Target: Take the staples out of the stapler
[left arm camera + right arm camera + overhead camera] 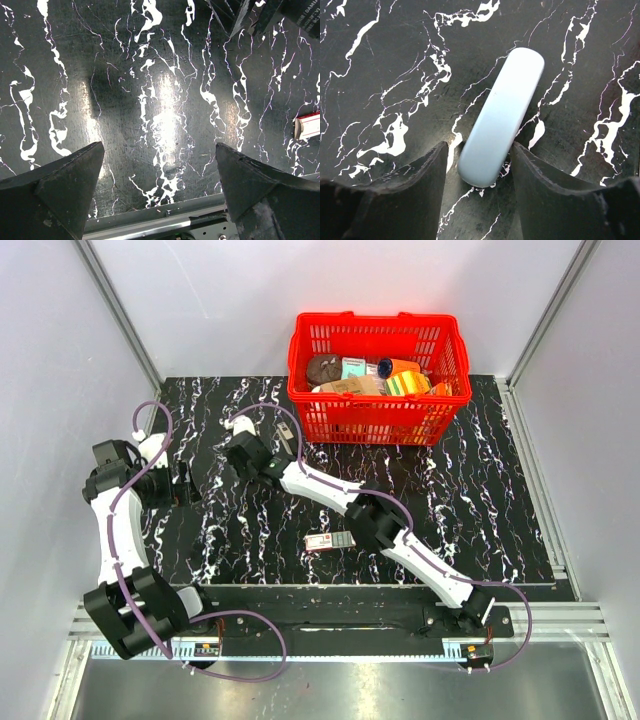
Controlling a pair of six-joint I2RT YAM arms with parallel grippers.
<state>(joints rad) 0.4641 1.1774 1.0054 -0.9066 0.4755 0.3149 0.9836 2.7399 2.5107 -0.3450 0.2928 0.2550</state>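
Operator: Trouble ahead in the right wrist view?

Spotter: Yes. Your right claw [479, 147] stands half-spread astride the near end of the stapler [501, 117], which lies on the counter [380, 100] slanting from 7 to 1 o'clock. One finger looks to be touching it and a sliver of counter shows beside the other, so nothing is pinched yet. Squeeze across that slant and the smooth, rounded shell may twist, or squirt out towards 1 o'clock.

Operator: And the left wrist view?

Spotter: Your left claw [159, 147] is spread wide above the counter, holding nothing. A red-and-white box [307, 125] peeks in at 3 o'clock.

Operator: From above?

Spotter: Your right claw sits at 10 o'clock on the counter, near the red basket [370, 420] at 12. I cannot make the stapler out there. Your left claw is at 9 o'clock, well apart, so it cannot steady the stapler if it spins. If the stapler skids, it could lodge against the basket, awkward for you to reach.
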